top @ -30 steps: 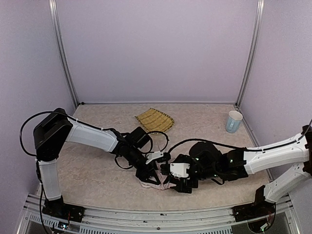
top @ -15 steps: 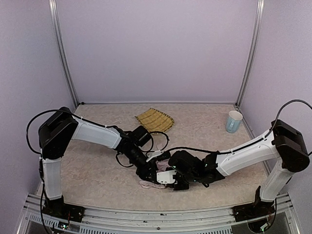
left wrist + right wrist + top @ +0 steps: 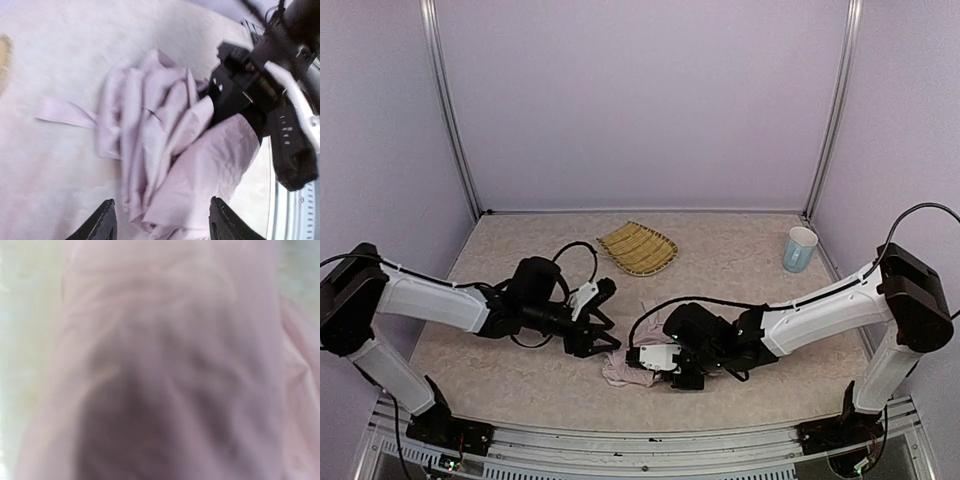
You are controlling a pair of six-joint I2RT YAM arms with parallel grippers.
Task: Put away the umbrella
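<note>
The umbrella (image 3: 620,371) lies folded on the table near the front edge, a bundle of pale pink pleats (image 3: 160,145) with a thin strap (image 3: 62,111) trailing to one side. My right gripper (image 3: 642,365) is pressed into the bundle's right end and is shut on the fabric. In the right wrist view blurred pink cloth (image 3: 170,365) fills the frame and hides the fingers. My left gripper (image 3: 608,318) hovers just left of the bundle, clear of it. It is open, with its two black fingertips (image 3: 105,225) wide apart and nothing between them.
A woven bamboo tray (image 3: 638,248) rests at the back middle. A pale blue cup (image 3: 800,248) stands at the back right by the wall. Black cables (image 3: 575,250) loop off both arms. A metal rail (image 3: 640,440) runs along the front edge.
My left arm has pulled back to the left, off the umbrella, and its jaws have widened. My right gripper has closed on the fabric and shifted a little left.
</note>
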